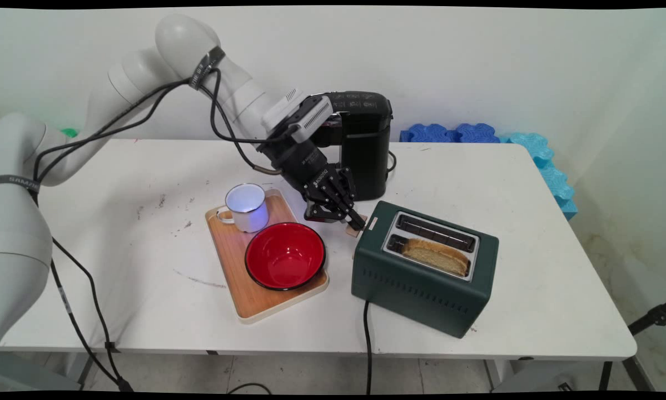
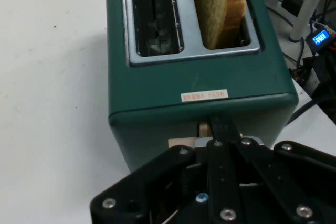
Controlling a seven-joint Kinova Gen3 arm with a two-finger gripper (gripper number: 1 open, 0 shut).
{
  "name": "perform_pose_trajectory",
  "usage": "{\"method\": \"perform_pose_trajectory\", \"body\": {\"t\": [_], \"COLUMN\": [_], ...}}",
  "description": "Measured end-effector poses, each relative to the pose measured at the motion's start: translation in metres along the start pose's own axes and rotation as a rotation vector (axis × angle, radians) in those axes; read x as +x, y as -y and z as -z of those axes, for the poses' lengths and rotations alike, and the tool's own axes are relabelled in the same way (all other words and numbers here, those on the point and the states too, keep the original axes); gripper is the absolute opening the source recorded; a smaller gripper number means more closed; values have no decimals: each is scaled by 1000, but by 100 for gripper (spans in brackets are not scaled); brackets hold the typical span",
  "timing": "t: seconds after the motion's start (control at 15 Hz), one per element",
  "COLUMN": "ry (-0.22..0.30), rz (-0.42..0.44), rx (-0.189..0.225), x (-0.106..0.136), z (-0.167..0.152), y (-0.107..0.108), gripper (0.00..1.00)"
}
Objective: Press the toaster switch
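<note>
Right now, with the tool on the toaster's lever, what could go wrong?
1. The tool meets the lever at its tip only; it may slip off.
2. Pushing could shove the toaster across the table.
3. The red bowl and the mug sit close beside the arm; a swing could hit them.

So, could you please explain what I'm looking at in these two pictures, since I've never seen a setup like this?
It is a white robot arm with a black two-finger gripper, working at a white table. The wide picture comes from a fixed camera looking down across the table. The close picture comes from a camera on the hand, looking along the gripper.

On the table stand a green toaster with a slice of bread in one slot, a wooden tray carrying a red bowl and a white mug, and a black coffee machine behind.

The gripper is shut, its fingers together at the toaster's tan lever on the end face. It holds nothing.
</note>
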Motion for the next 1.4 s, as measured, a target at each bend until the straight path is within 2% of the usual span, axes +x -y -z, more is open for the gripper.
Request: {"method": "perform_pose_trajectory", "body": {"t": [0.73, 1.4], "ry": [0, 13], "rz": [42, 68], "rx": [35, 34], "x": [-10, -20], "z": [-18, -25], "y": [0, -5], "gripper": [0, 0]}}
